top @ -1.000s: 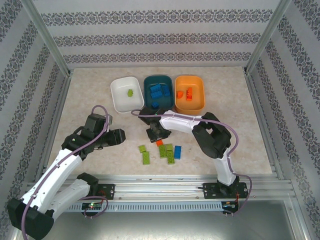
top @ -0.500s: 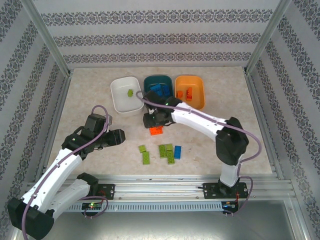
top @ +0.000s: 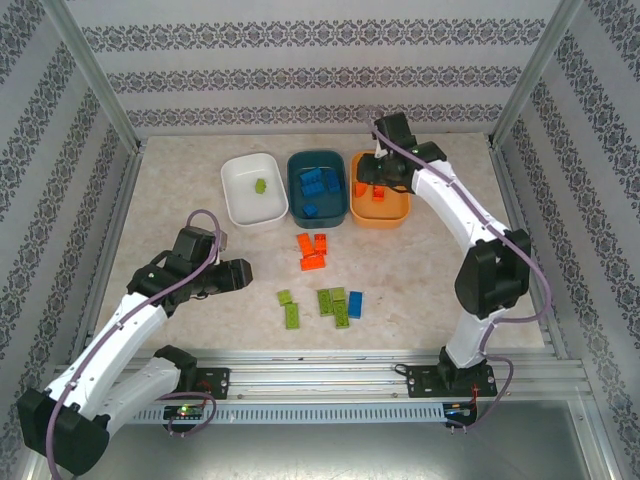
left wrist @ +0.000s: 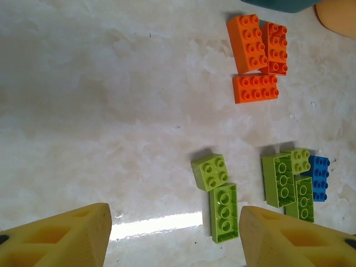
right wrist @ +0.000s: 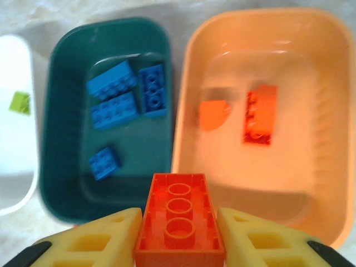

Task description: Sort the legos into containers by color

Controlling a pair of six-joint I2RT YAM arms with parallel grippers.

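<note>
**Sorting by colour, delivery step.** The pale marbled surface (top: 180, 180) carries everything. The right arm (top: 450, 205) stretches across it to the row of three bowls at the far side. The left arm (top: 130, 320) is folded low over the near side.

The white bowl (top: 240, 205) holds one green piece, the teal bowl (top: 318, 218) four blue pieces, and the orange bowl (top: 395, 214) two orange pieces.

The right gripper (right wrist: 179, 239) pinches an orange brick (right wrist: 179, 214) by its long sides, studs down. It holds the brick above the orange bowl's rim on the side nearest the teal bowl, so the brick sits close to the divide between the two.

The step in hand appears to be the drop of this brick. The next move probably calls for a short shift toward the middle of the orange basin, then spreading the fingers — released where it hangs, the brick might catch the rim or tip into the teal bowl.

The left gripper (left wrist: 173, 236) is spread wide and empty, hovering to the left of the loose legos:

- three orange legos (left wrist: 256, 55) touch one another just in front of the teal bowl;
- several green legos (left wrist: 281, 179) lie nearer the arm bases;
- one blue lego (left wrist: 318, 177) lies against the green ones.

All of these remain unsorted.
</note>
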